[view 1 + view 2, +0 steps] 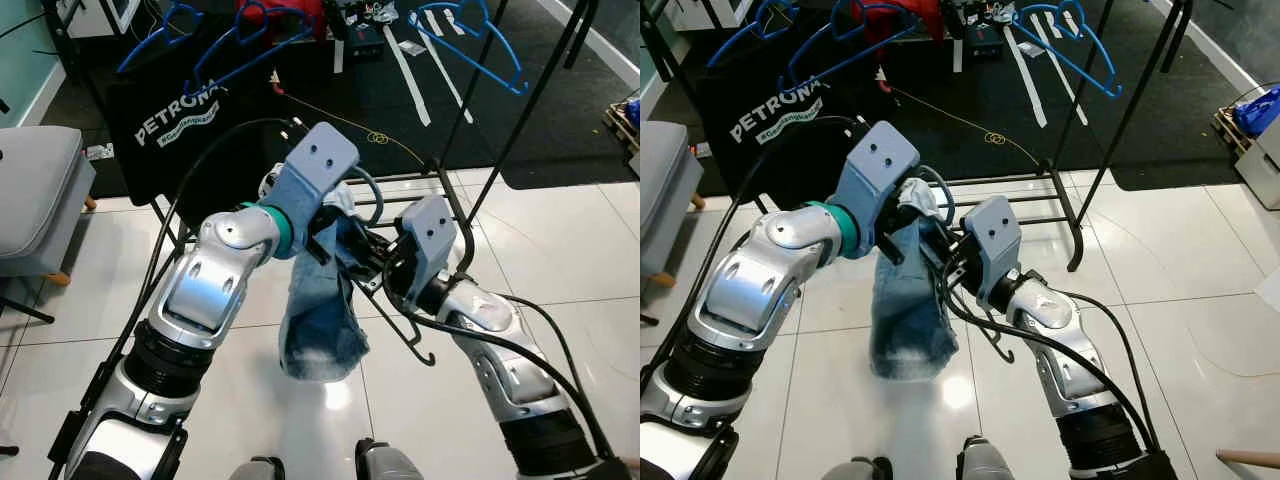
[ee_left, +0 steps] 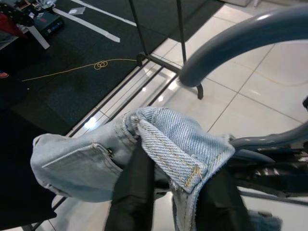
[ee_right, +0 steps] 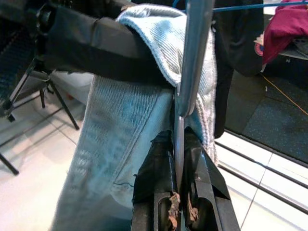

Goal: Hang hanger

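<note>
White floor tiles point(image 1: 560, 250) spread under me, and beyond them lies a dark mat point(image 1: 400, 90) where a black clothes rack point(image 1: 520, 110) stands with blue hangers point(image 1: 470, 40) and a black printed shirt point(image 1: 185, 115) on it.

My left pincer point(image 2: 175, 192) is open around a fold of the blue jeans point(image 1: 320, 320), its two black fingers point(image 2: 132, 192) apart on either side of the denim hem near a seam. The rest of the jeans droops toward the floor between my arms. My right pincer point(image 3: 179, 154) is clamped tight on the thin metal of the grey hanger point(image 3: 192, 57), which rises straight out from between its fingers with the denim draped over and beside it. From my head I can see the hanger's hook point(image 1: 425, 355) curling upward near my left pincer.

As I judge it, the task is at an early to middle stage: the jeans are on or against the hanger, and I cannot tell how securely. What remains is to settle the cloth, carry the hanger to the rack and hook it over the rail, which is well apart from my hands.
</note>
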